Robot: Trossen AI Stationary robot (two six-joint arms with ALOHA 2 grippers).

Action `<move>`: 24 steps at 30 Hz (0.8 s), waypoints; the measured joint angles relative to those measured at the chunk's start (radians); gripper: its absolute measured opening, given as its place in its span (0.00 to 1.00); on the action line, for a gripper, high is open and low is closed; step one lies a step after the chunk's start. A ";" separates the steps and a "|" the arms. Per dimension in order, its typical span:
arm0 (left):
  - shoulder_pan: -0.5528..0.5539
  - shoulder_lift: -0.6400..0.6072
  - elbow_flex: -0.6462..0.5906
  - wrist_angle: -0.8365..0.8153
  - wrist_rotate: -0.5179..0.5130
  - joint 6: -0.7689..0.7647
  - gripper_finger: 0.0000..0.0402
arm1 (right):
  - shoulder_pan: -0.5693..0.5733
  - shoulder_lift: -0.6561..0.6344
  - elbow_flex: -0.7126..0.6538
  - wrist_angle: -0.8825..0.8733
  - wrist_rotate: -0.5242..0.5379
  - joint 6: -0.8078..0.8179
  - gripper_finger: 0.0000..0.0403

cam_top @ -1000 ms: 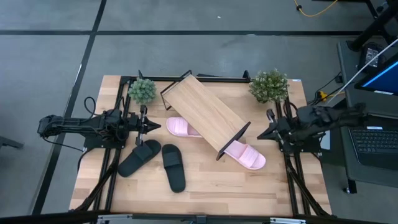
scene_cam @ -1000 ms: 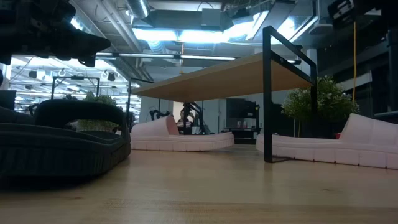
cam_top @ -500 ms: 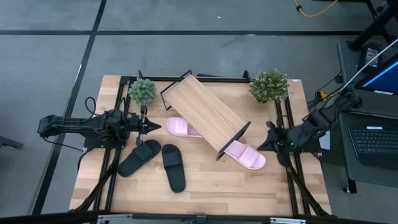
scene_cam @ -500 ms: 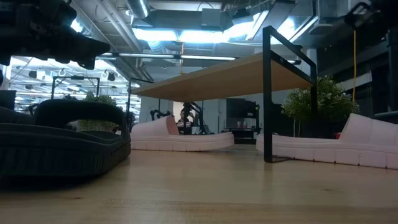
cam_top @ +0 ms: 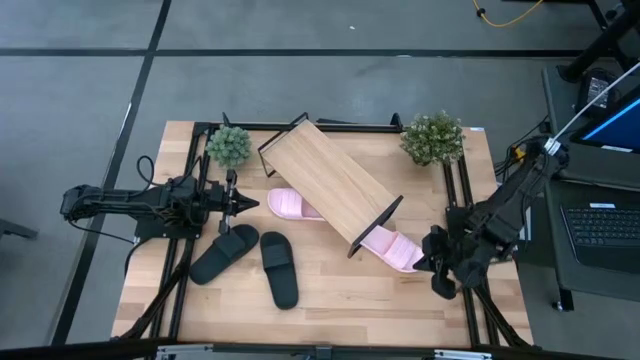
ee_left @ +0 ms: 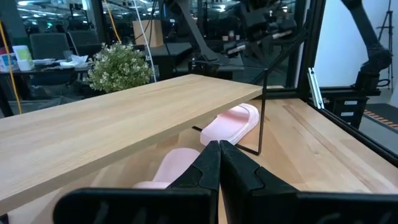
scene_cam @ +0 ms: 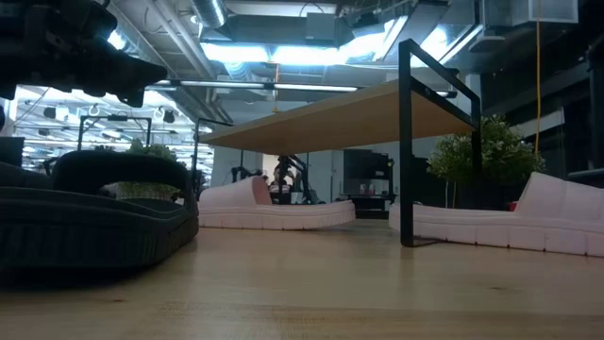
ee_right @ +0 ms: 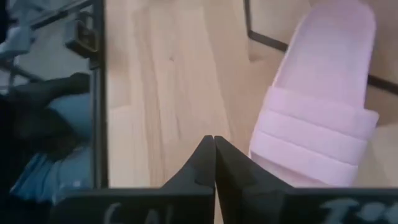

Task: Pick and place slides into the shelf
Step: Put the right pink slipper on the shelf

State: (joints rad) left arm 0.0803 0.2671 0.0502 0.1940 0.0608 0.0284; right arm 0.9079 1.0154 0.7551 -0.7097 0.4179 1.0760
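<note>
Four slides lie on the counter: the pink pair under the slanted shelf, the black pair beside it. Right gripper, closed and empty, hangs near one pink slide; left gripper waits closed.

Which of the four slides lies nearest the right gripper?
The pink slide poking out from the shelf's right end; the right gripper hovers beside it.
</note>
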 joint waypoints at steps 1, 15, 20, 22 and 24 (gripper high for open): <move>0.000 0.000 0.000 0.000 0.000 0.000 0.00 | 0.010 0.017 0.000 0.001 0.021 0.020 0.00; 0.000 0.001 0.000 -0.007 0.000 0.007 0.00 | 0.033 0.208 -0.135 0.140 0.098 0.389 0.01; 0.000 0.001 0.000 -0.031 0.000 0.008 0.00 | 0.032 0.215 -0.151 0.192 0.098 0.389 0.01; 0.000 0.001 0.000 -0.035 0.000 0.008 0.00 | 0.032 0.215 -0.152 0.196 0.097 0.389 0.01; 0.000 0.001 0.000 -0.044 0.000 0.008 0.00 | 0.032 0.215 -0.152 0.197 0.097 0.389 0.01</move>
State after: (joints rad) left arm 0.0799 0.2680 0.0502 0.1499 0.0608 0.0367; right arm 0.9401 1.2301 0.6029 -0.5123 0.5152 1.4648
